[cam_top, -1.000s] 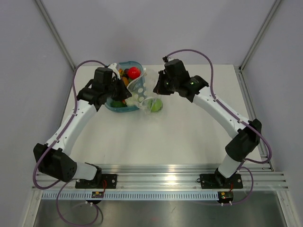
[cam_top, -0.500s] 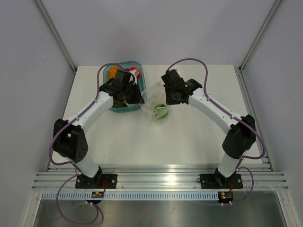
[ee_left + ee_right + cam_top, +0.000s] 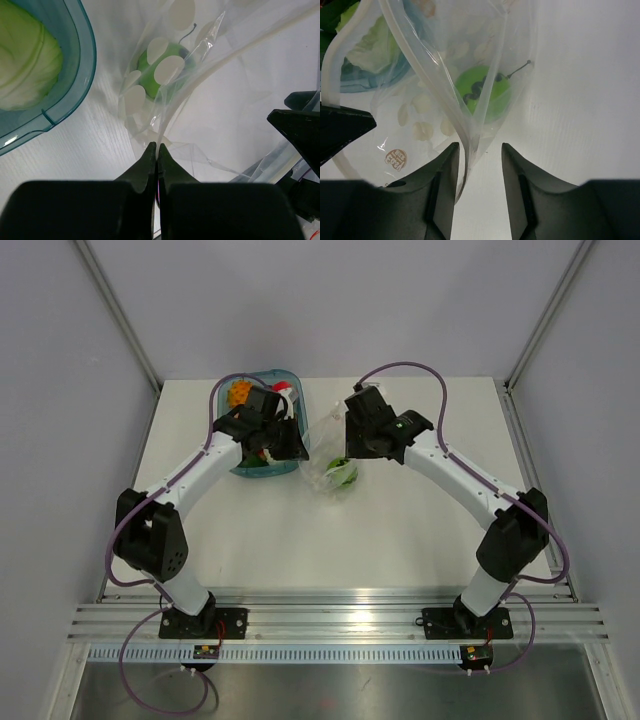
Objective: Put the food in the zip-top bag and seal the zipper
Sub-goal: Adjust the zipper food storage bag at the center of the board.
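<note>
**Hands.** The left hand (image 3: 156, 159) is closed, its tips pinching the clear film at the edge of the zip-top bag (image 3: 210, 100). The right hand (image 3: 477, 160) stands with its jaws apart; a fold of the bag's edge runs down into the gap, but neither finger presses on it, so it holds nothing.

**Task items.** The bag lies on the worktop (image 3: 400, 530) just beside the blue tray (image 3: 250, 468), between the two hands. One green watermelon (image 3: 482, 92) sits inside the bag, near its closed end. The pale cabbage (image 3: 27, 60) and the orange bumpy fruit (image 3: 238, 393) lie in the tray, outside the bag.

**Zipper.** The press-seal strip (image 3: 427, 75) shows as a whitish band curving loose, its two sides apart. The mouth is unsealed.

**Progress.** Judged early: one item loaded, at least two to transfer. Other pieces in the tray are hidden under the left arm. Sealing has not begun.
</note>
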### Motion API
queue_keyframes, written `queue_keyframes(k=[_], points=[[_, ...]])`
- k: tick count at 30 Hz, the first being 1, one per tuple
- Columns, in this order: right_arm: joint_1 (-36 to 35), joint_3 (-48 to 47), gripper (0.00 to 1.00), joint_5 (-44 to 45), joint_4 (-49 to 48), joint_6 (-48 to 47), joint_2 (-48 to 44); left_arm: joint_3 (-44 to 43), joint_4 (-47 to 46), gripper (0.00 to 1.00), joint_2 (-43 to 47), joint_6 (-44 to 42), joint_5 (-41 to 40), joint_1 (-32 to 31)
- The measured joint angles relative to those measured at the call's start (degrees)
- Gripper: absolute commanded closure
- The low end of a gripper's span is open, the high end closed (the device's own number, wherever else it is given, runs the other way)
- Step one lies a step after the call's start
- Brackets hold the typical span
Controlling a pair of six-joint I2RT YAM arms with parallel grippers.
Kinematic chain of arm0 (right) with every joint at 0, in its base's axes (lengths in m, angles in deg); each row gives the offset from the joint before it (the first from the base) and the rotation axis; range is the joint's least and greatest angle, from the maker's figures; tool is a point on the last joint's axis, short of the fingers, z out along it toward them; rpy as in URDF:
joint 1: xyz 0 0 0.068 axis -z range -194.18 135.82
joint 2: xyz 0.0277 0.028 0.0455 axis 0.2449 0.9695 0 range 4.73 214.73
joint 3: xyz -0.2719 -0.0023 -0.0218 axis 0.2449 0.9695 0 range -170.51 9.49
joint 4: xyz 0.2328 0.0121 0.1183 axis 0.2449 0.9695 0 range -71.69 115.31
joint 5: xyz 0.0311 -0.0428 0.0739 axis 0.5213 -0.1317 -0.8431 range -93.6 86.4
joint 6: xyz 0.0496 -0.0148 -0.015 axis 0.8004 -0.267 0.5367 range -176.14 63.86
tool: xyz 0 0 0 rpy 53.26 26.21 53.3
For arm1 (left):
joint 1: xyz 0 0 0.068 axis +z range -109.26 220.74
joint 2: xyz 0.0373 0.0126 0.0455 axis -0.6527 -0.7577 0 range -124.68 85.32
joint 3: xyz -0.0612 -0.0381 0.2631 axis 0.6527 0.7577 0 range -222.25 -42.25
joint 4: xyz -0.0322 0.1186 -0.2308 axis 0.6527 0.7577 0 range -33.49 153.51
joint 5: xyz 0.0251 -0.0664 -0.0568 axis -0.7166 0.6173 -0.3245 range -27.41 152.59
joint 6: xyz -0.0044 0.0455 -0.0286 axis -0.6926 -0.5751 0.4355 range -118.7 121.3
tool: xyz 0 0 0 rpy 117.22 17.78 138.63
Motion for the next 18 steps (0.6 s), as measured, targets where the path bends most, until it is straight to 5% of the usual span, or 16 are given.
queue_keyframes(k=[4, 5, 7, 8, 18], points=[[0.00, 0.17, 0.59, -0.13, -1.14, 0.85, -0.37, -0.24, 0.15, 1.00, 0.00, -0.39, 0.20, 0.00], [0.00, 0.37, 0.67, -0.28, -1.42, 1.11, -0.59, -0.24, 0.22, 1.00, 0.00, -0.46, 0.22, 0.00], [0.00, 0.79, 0.97, -0.57, -1.73, 1.16, -0.98, -0.24, 0.22, 1.00, 0.00, -0.61, 0.39, 0.00], [0.00, 1.01, 1.00, -0.76, -1.97, 1.46, -1.16, -0.24, 0.20, 1.00, 0.00, -0.66, 0.48, 0.00], [0.48, 0.57, 1.00, 3.61, -0.87, 1.16, -2.56, -3.39, 0.79, 1.00, -0.83, -1.62, 2.78, 0.00]])
